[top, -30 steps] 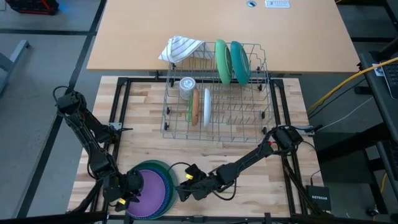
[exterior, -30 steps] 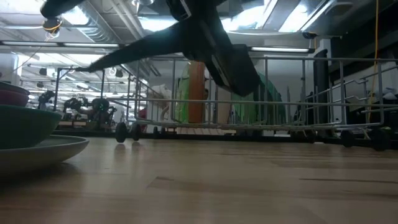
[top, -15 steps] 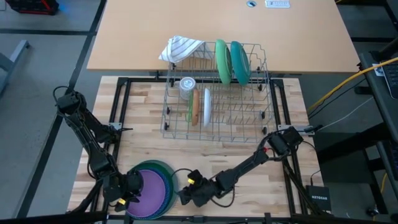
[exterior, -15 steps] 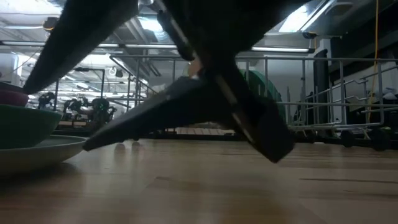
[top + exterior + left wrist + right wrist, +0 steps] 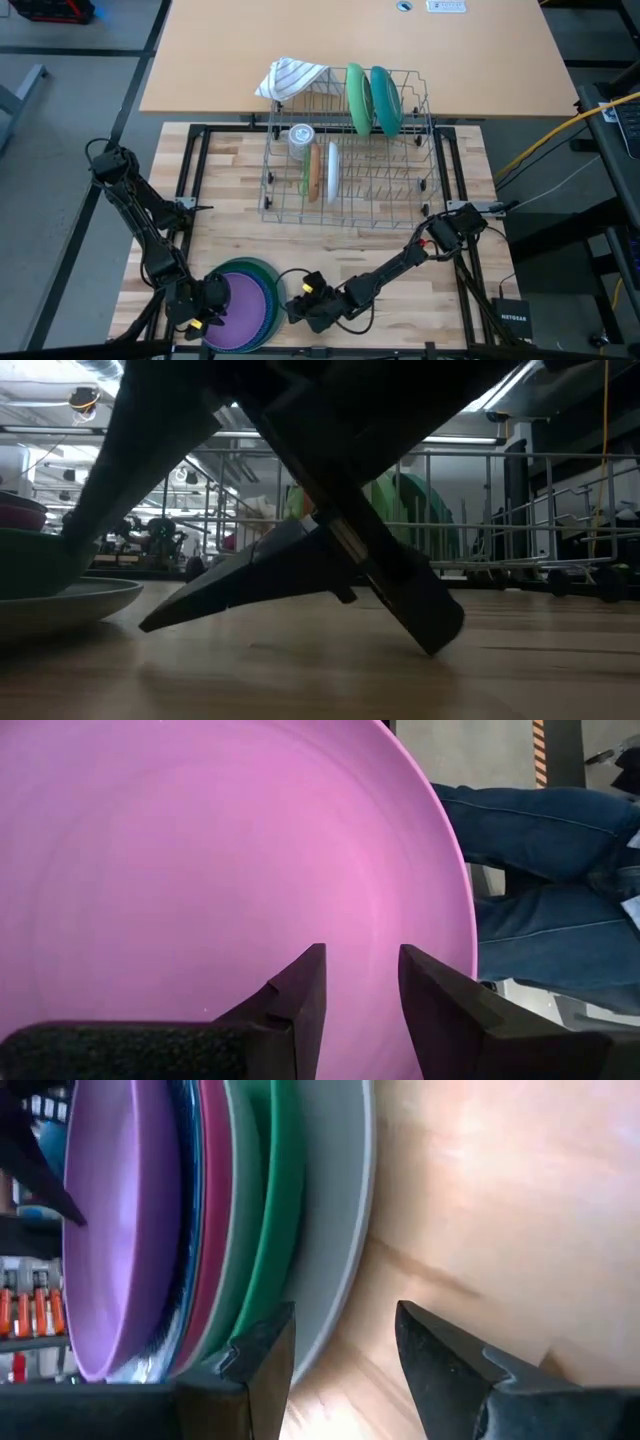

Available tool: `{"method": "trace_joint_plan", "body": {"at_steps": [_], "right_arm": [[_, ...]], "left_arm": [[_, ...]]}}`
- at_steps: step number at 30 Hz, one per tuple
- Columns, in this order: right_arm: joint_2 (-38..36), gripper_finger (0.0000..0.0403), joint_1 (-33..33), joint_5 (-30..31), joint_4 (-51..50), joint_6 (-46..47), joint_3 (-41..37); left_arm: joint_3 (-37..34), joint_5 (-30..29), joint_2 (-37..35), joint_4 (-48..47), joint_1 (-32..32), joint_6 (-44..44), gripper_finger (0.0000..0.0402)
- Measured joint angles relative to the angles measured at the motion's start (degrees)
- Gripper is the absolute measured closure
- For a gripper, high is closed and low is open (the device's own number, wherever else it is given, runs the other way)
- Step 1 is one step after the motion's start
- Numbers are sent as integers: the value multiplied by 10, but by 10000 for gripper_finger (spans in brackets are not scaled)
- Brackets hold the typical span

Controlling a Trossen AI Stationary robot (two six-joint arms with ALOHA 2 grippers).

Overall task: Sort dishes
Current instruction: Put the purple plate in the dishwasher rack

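A stack of dishes [image 5: 243,303], purple plate [image 5: 200,870] uppermost, is seen lying flat, faces up, at the table's near left corner. The left gripper [image 5: 196,318] is set over its left rim, fingers parted above the purple plate's inner face, gripping nothing visibly. The right gripper [image 5: 296,311] is held low beside the stack's right edge, fingers spread and empty.

A tan tabletop [image 5: 350,40] adjoins the butcher-block table [image 5: 235,240] on grey floor [image 5: 60,150], under ceiling lights [image 5: 480,390].

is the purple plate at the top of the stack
Yes, in the high view the purple plate lies uppermost on the stack, with green rims showing beneath it.
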Motion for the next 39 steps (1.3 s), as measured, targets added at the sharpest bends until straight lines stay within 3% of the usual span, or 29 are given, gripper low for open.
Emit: {"method": "trace_joint_plan", "body": {"at_steps": [13,27,32,39], "right_arm": [[0,224,-34,-15,-23,91,1],[-4,224,-61,-113,-59,181,2],[-5,225,-77,-180,-74,223,4],[-3,225,-98,-252,-186,252,51]], "left_arm": [[0,-3,0,4,3,0,286],[0,-3,0,5,33,0,286],[0,-3,0,5,45,0,286],[0,-2,0,5,57,0,286]]}}
